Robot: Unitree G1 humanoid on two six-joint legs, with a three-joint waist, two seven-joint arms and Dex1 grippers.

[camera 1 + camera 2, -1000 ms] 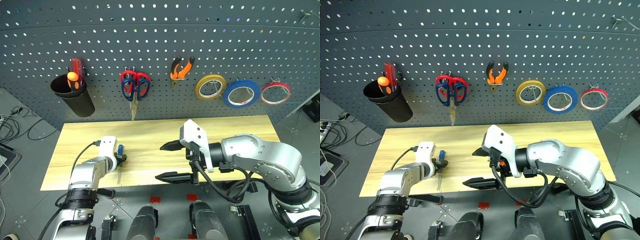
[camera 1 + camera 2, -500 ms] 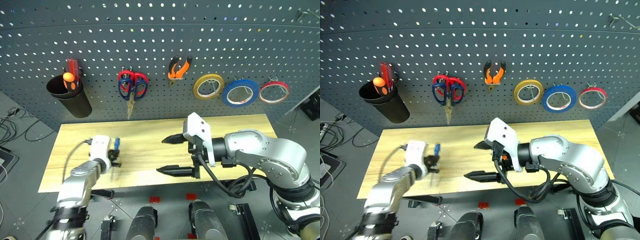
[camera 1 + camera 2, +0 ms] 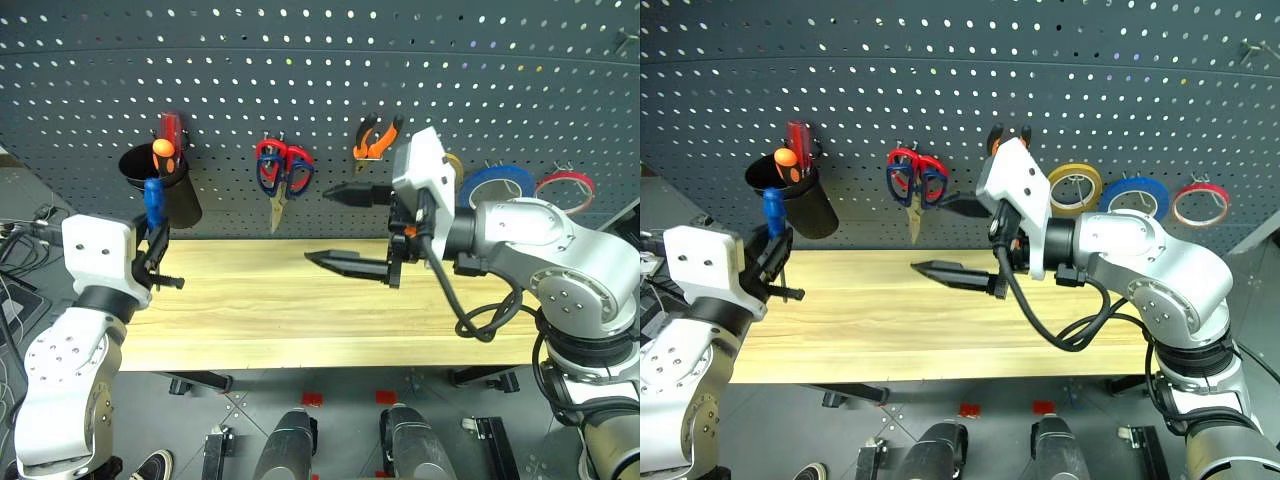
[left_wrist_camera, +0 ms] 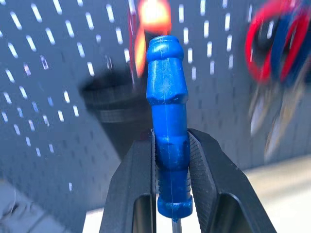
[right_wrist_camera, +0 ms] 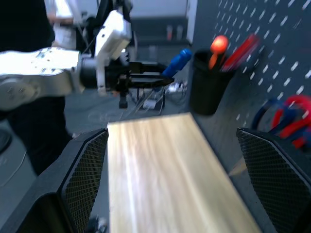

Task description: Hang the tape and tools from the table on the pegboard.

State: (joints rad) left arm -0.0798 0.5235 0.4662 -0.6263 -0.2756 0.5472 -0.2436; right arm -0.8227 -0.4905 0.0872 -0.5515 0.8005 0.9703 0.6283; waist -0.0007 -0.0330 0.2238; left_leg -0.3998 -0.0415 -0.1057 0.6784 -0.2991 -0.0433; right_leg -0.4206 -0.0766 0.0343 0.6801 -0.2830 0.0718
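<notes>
Blue-handled screwdriver (image 4: 167,126) clamped between left jaws (handle upward).

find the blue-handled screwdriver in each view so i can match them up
Left eye view: blue-handled screwdriver at far left, in the left gripper.
Right eye view: far left.
Left wrist view: centre, between the fingers.
Right wrist view: upper middle.
Shared landmark: the black cup beside it.
</notes>
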